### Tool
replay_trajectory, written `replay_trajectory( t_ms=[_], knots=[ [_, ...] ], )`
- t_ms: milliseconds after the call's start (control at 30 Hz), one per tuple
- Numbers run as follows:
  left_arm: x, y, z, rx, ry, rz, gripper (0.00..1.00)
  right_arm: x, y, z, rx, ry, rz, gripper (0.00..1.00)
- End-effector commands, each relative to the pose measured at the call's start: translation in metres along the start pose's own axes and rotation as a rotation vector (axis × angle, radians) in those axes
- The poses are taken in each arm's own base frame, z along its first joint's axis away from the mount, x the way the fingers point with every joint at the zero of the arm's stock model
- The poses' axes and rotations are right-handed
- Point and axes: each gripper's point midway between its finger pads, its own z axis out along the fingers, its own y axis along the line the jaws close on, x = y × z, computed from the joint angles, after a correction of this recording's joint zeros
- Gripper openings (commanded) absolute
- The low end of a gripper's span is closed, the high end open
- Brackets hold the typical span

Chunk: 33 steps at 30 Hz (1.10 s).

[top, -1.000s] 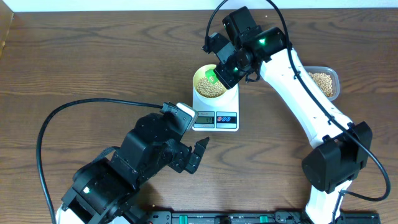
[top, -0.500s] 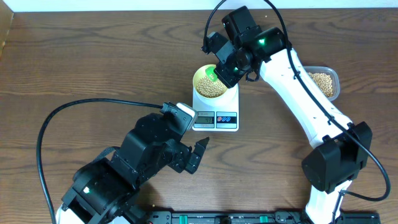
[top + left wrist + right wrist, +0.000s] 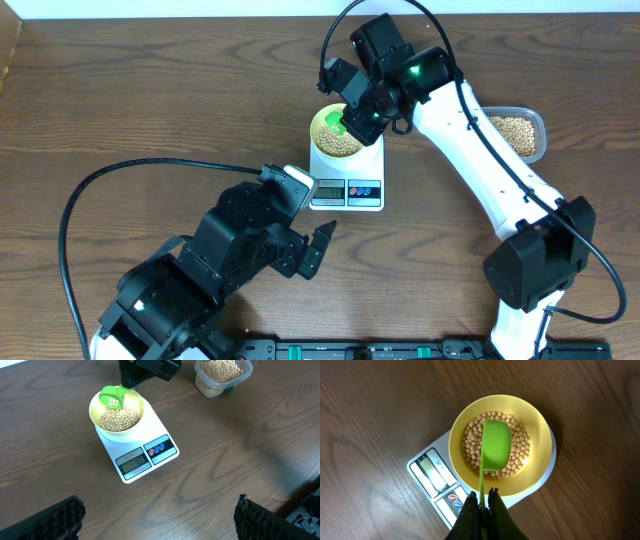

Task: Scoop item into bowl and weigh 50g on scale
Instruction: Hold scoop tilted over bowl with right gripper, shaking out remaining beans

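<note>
The pale yellow-green bowl stands on the white scale and holds many beige beans. My right gripper is shut on the thin handle of a green scoop, held over the bowl and turned on its side. A few beans lie in the scoop in the left wrist view. My left gripper is open and empty over bare table in front of the scale.
A clear plastic tub of beans stands at the right, past the right arm. The scale's grey display and three coloured buttons face the left arm. Black cables loop over the brown wooden table.
My right gripper has turned slightly over the bowl with the scoop. The left arm has not moved.
</note>
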Motion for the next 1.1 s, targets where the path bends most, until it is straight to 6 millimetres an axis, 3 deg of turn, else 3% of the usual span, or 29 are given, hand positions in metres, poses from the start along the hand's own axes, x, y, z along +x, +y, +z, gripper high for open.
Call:
replay_trajectory(
  t_ms=[0, 633, 833, 1067],
  knots=[
    [-0.003, 0.001, -0.002, -0.003, -0.009, -0.004, 0.98, -0.005, 0.004, -0.013, 0.01, -0.027, -0.038, 0.01],
    [-0.003, 0.001, -0.002, -0.003, -0.009, -0.004, 0.98, -0.003, 0.001, -0.013, 0.028, -0.015, -0.05, 0.01],
    [-0.003, 0.001, -0.002, -0.003, -0.009, -0.004, 0.98, -0.008, 0.013, -0.014, -0.092, -0.064, 0.138, 0.01],
    [-0.003, 0.001, -0.002, -0.003, -0.009, -0.004, 0.98, 0.001, 0.004, -0.009, -0.156, -0.066, 0.309, 0.01]
  ],
)
